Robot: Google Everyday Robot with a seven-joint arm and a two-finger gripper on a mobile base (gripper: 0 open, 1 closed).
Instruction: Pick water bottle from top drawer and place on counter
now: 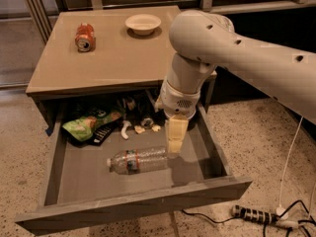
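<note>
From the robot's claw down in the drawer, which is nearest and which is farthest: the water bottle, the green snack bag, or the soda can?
1. Water bottle: lying on the floor of the top drawer, right beside the gripper.
2. Green snack bag: in the drawer's back corner.
3. Soda can: up on the counter, toward its far side.

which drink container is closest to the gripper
The water bottle in the top drawer, beside the gripper reaching in there; the soda can is up on the counter.

Claw (174,150) straight down beneath the wrist (180,100) (arm (247,53) bent above)
</note>
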